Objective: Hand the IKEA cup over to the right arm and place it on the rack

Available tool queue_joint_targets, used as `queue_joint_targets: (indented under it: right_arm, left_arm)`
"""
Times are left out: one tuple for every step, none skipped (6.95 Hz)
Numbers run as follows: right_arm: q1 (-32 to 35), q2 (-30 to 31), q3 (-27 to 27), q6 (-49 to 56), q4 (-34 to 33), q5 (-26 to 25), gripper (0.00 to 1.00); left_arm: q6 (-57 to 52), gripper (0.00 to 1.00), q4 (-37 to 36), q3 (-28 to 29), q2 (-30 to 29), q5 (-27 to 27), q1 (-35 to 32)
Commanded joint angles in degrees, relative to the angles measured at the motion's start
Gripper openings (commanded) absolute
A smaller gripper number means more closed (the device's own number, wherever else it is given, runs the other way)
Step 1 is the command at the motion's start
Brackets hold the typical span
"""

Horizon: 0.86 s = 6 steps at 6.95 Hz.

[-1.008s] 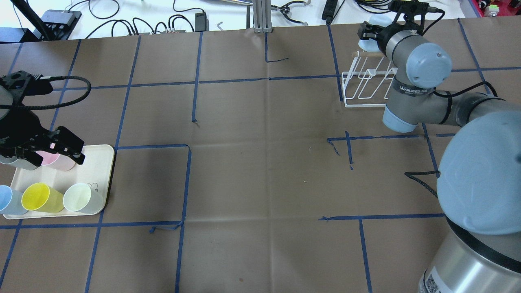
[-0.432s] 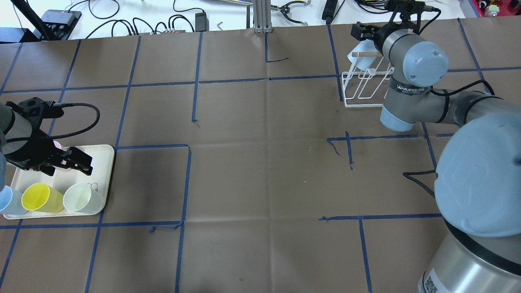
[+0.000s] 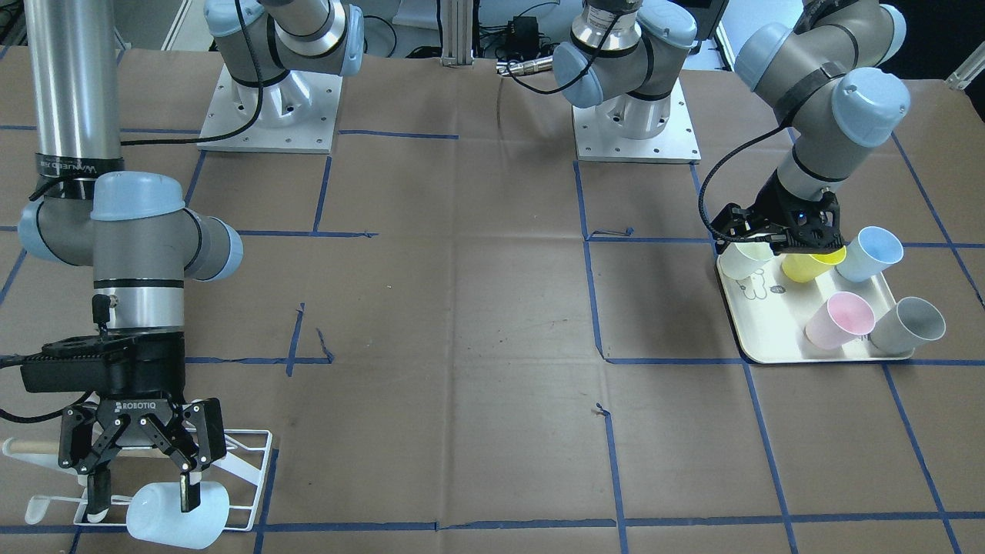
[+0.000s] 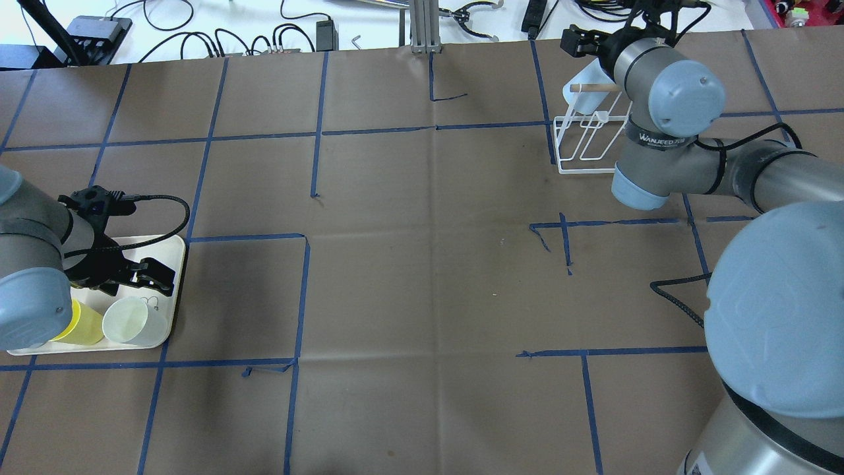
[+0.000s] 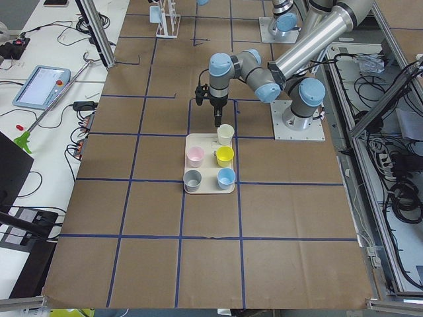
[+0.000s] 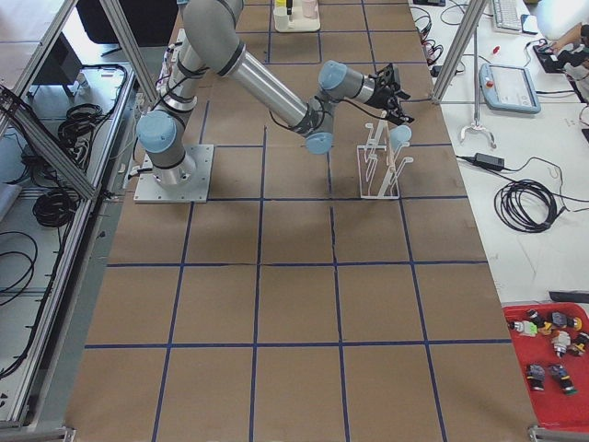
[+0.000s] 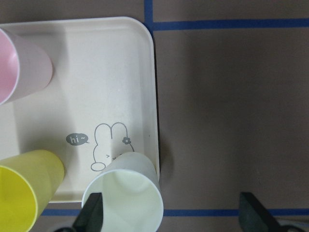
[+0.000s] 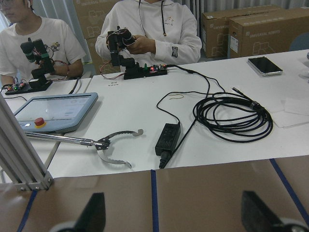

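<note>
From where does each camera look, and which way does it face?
Front: across the table, facing the robot; left arm, right arm, both bases.
Overhead: behind the robot, looking down; both arms.
Left side: table's end near the tray; left arm.
Right side: opposite end near the rack; right arm.
Left wrist: straight down on the tray; fingertips of the left tool.
Right wrist: outward at a bench, two people; fingertips of the right tool.
Shared: front and overhead show the blue cup on the rack.

Brightly, evenly lit from above. Soft dark shadow beside the cream rectangular plastic tray (image 7: 120,72) on the brown paper-covered table (image 4: 422,264). Sharp overall; blurred black fingertips (image 7: 91,215) close up.
</note>
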<state>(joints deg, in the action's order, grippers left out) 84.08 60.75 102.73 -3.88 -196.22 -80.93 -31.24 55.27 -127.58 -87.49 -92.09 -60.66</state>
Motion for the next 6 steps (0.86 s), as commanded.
queue_joint_targets:
  right_arm:
    - [1.9, 7.9, 0.3, -0.2, 7.0, 0.4, 1.00]
    - [3.3, 11.7, 0.4, -0.6, 9.7, 0.3, 1.00]
    - [5.5, 15.1, 0.5, -5.2, 12.1, 0.2, 1.00]
    - [8.3, 17.6, 1.5, -8.8, 13.9, 0.2, 1.00]
    - [11.6, 19.6, 3.4, -12.6, 13.7, 0.3, 1.00]
    - [14.9, 21.1, 5.7, -21.3, 13.2, -0.4, 1.00]
  left_arm:
    - [-0.3, 0.97, -2.4, -2.8, -1.1, -0.5, 0.1]
    - [-0.5, 0.97, -2.4, -3.8, -0.6, -0.6, 0.5]
    - [-0.6, 0.98, -2.1, -4.1, -0.3, -0.6, 2.4]
    - [-1.1, 0.98, -2.0, -4.2, -0.4, -0.7, 3.7]
    - [-1.3, 0.98, -1.9, -4.5, -0.4, -0.9, 4.3]
    - [-1.2, 0.97, -2.0, -4.9, -0.4, -0.8, 4.2]
